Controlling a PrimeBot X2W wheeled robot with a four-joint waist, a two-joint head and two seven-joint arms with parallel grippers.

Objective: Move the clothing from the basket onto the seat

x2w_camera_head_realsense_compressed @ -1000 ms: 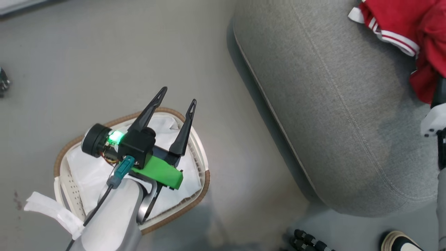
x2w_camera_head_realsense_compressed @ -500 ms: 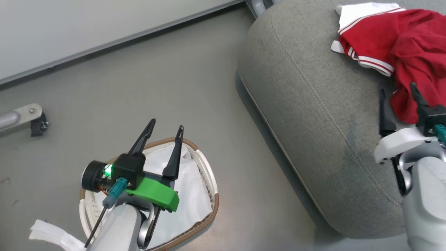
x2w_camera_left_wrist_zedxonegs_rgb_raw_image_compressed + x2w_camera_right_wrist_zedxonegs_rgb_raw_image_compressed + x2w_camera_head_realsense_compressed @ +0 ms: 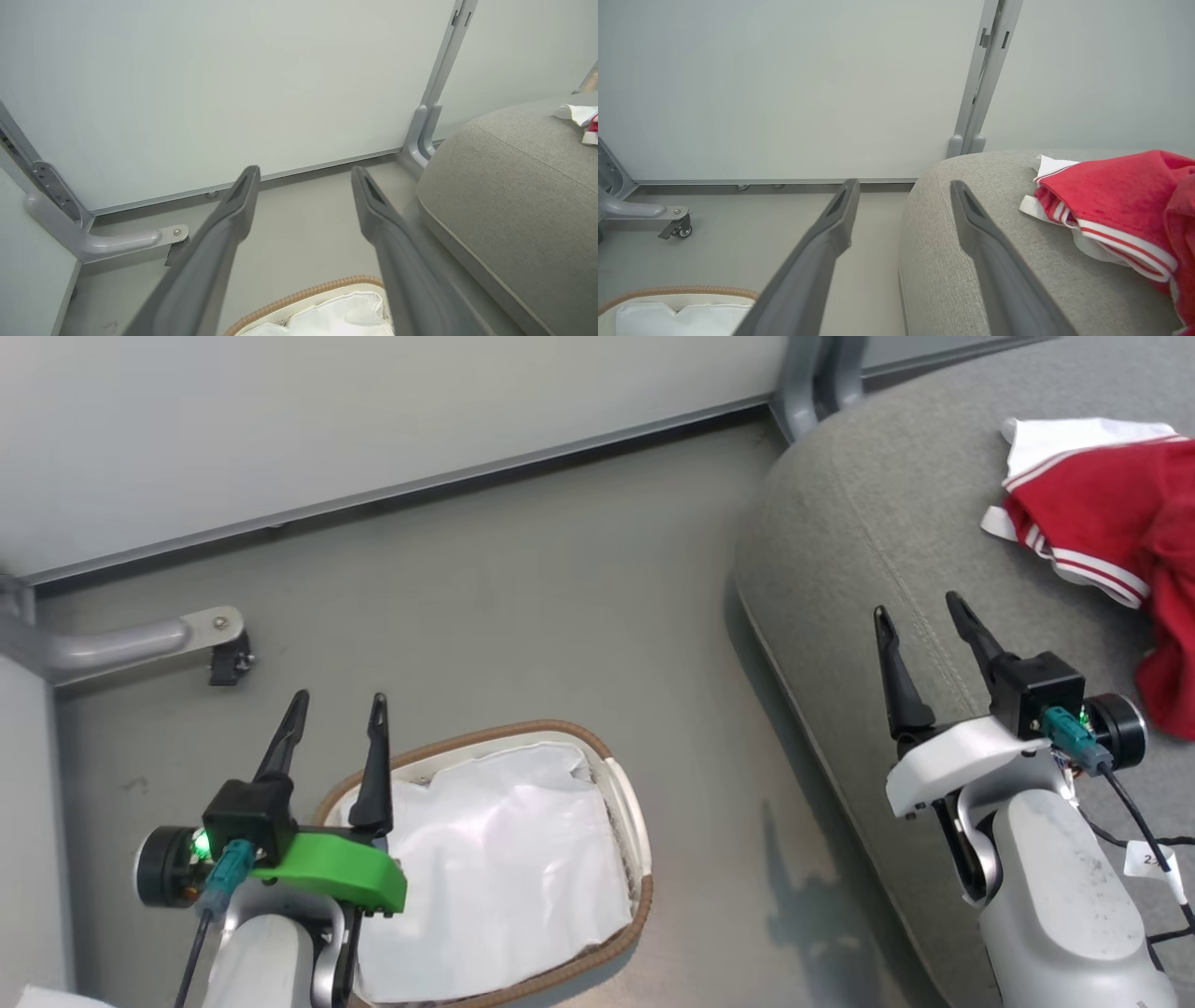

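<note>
Red clothing (image 3: 1102, 523) is bunched up on the grey seat (image 3: 887, 541), toward its right side. The basket (image 3: 485, 733) sits on the floor with its white liner (image 3: 504, 887) inside. Left end effector (image 3: 339, 697) hovers over the basket's left rim, fingers apart, gripping nothing. Right end effector (image 3: 916, 605) hangs above the seat's edge, likewise spread and empty.

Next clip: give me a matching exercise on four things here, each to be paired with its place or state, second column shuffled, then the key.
Column one
1. red sports clothing with white striped edges
2. oval white plastic basket with brown woven rim
3. left pincer
4. right pincer

Column two
A. open, at the edge of the big grey fabric seat
B. on the floor, holding a plain white liner
C. lying on the seat
D. open, near the basket's rim

Pairs: 1-C, 2-B, 3-D, 4-A
</note>
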